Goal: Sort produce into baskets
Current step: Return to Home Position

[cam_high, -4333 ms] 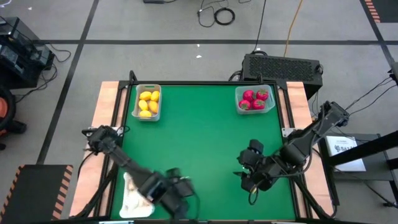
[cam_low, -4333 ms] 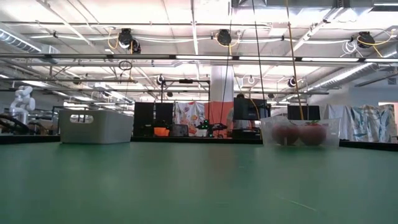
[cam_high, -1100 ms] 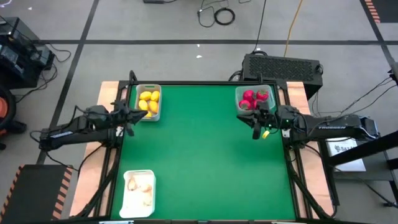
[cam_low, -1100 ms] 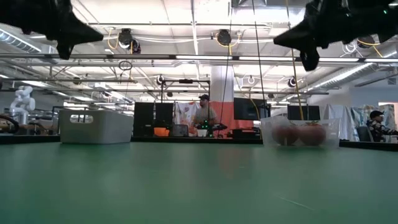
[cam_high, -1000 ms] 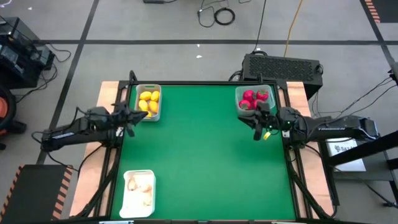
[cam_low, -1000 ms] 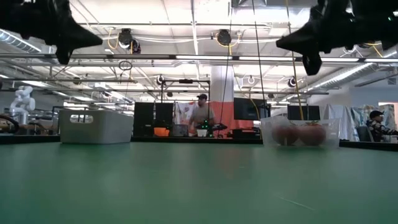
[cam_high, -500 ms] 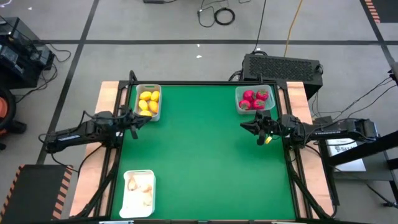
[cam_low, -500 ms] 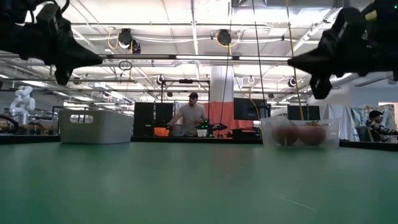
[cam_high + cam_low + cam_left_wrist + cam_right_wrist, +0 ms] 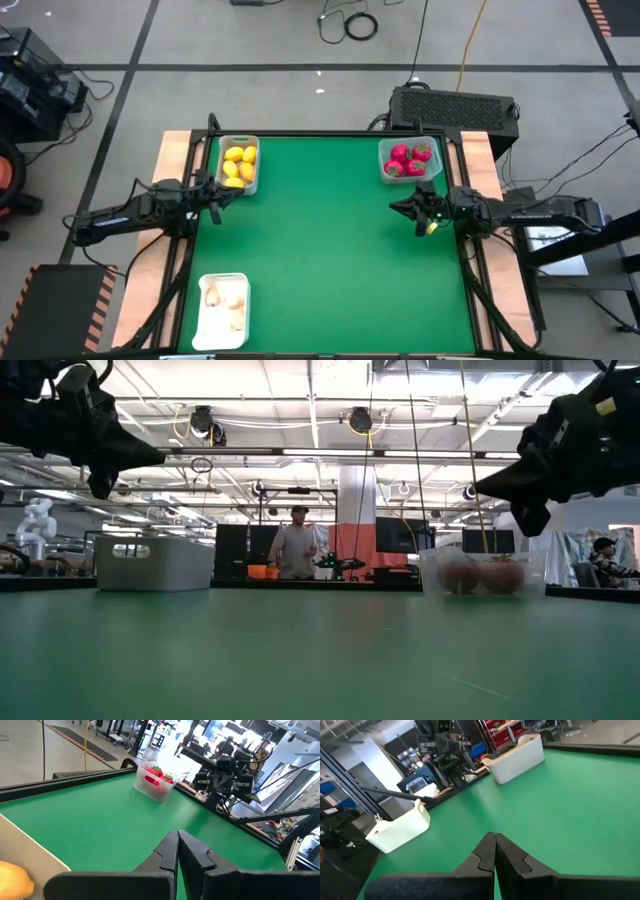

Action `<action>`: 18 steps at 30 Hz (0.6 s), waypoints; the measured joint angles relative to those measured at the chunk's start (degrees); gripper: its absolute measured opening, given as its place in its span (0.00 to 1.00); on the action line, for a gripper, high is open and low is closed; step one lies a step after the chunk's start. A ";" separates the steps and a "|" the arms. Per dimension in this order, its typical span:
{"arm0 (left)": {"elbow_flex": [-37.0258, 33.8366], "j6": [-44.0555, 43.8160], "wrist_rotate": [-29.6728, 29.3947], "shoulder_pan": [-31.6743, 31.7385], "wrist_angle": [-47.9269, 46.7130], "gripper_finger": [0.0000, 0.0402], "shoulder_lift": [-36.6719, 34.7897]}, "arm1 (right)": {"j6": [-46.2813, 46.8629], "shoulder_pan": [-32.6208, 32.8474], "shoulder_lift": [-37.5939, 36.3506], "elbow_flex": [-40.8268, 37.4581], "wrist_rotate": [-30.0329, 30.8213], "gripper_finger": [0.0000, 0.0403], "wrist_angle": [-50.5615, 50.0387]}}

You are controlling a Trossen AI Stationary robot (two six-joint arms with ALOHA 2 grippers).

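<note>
The produce lies sorted in three baskets. Yellow fruits fill the grey-white bin (image 9: pixel 239 165) at the far left. Red fruits sit in the clear bin (image 9: pixel 410 160) at the far right. Whitish bulbs lie in the flat white tray (image 9: pixel 222 310) at the near left. My left gripper (image 9: pixel 238 191) hovers shut and empty at the table's left edge, just near of the grey-white bin. My right gripper (image 9: pixel 393 207) hovers shut and empty by the right edge, just near of the clear bin. Both point level across the table, above its top (image 9: pixel 150 457) (image 9: pixel 485 488).
The green table top (image 9: pixel 330 260) lies bare between the baskets. Wooden strips and a black frame (image 9: pixel 170 160) border it. A black box (image 9: pixel 455 105) stands behind the far right corner. A person (image 9: pixel 293 550) stands in the room beyond the far edge.
Both grippers have shut and are empty; the right one has dropped and drawn back toward the right edge. Both wrists have turned a lot. The person in the background has walked to the left.
</note>
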 joint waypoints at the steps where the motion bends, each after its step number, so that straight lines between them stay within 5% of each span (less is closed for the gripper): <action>1: 0.00 0.00 0.00 0.00 0.00 0.04 0.00 | 0.00 0.00 -1.28 0.00 0.00 0.00 -1.64; 18: 0.00 0.98 3.98 0.00 4.69 0.04 0.00 | -9.23 0.00 -12.66 0.07 1.78 0.00 -16.19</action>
